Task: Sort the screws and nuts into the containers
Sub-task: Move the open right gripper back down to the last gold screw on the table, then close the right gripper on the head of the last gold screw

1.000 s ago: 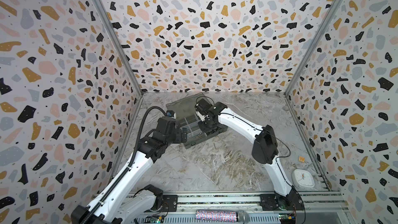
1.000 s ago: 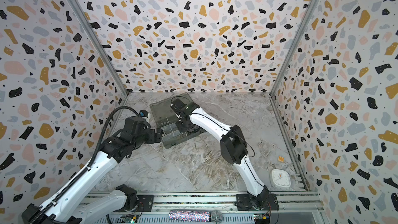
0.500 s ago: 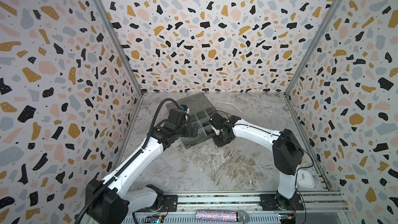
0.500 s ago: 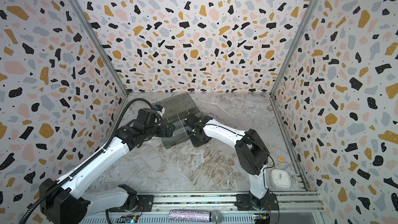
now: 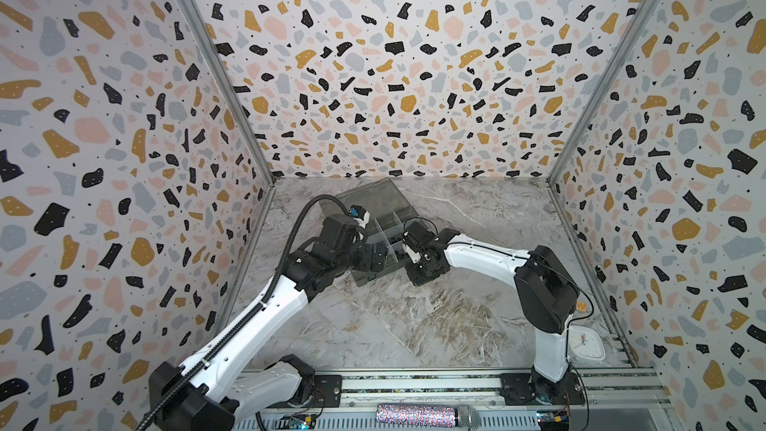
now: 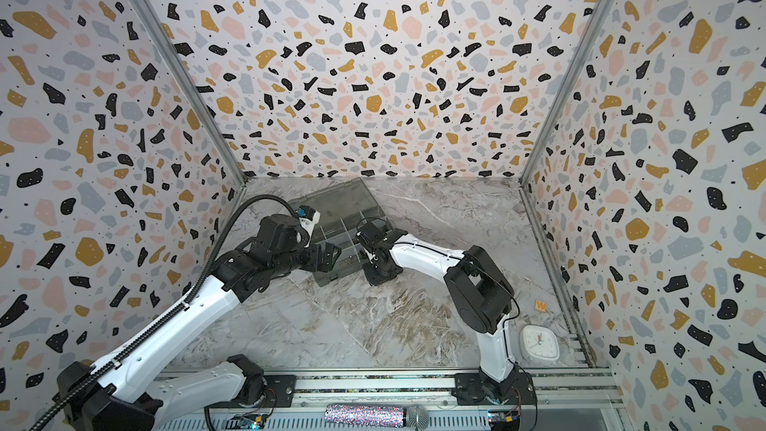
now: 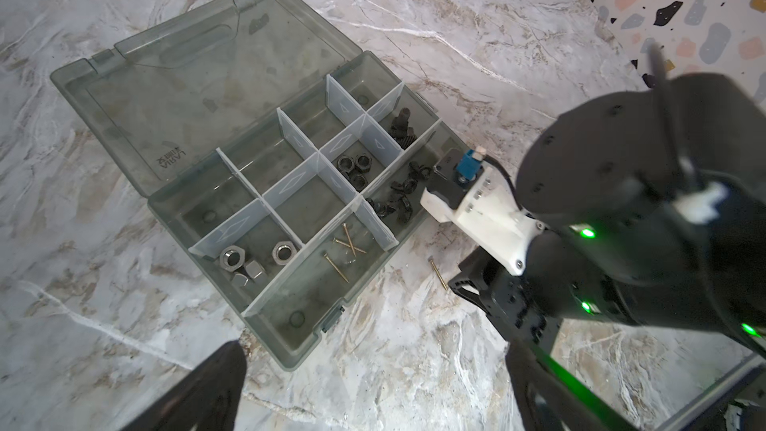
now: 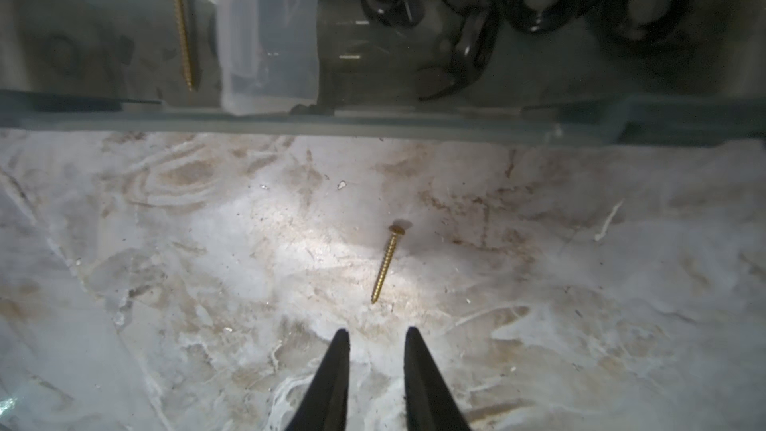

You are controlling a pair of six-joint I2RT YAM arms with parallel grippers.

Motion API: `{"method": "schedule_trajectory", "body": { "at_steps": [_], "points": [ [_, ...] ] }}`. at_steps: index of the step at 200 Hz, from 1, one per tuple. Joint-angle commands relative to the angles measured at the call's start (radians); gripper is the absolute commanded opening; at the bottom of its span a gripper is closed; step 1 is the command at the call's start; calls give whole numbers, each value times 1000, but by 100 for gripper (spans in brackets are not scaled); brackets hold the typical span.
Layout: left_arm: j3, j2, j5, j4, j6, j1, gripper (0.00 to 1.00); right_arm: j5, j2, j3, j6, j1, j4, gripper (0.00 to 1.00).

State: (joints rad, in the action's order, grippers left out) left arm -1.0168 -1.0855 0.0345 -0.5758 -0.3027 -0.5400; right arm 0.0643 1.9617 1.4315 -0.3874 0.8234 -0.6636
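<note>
While a loose brass screw is laid flat on the marble table just outside the organizer box, its head is turned toward that wall and its tip toward the right gripper, whose jaws are parted narrowly around nothing. The left gripper is spread wide, empty. Brass screws, silver nuts, black hex nuts, wing nuts and black bolts are kept in separate compartments.

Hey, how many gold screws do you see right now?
4 gold screws: two crossed and one alongside in one compartment of the box; one on the table beside it, ahead of the right gripper. Others may be hidden.
</note>
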Motion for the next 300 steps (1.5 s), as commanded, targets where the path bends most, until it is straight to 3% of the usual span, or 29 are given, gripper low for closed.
{"method": "schedule_trajectory", "body": {
  "at_steps": [1,111,300],
  "points": [
    [31,34,71,-48,16,-5,98,28,26,27,7,-21,3,26],
    [90,178,94,-143,-21,-5,98,37,93,101,46,-30,-36,28],
    [127,229,71,-121,-69,-5,98,86,66,105,163,47,-57,38]
  ]
}}
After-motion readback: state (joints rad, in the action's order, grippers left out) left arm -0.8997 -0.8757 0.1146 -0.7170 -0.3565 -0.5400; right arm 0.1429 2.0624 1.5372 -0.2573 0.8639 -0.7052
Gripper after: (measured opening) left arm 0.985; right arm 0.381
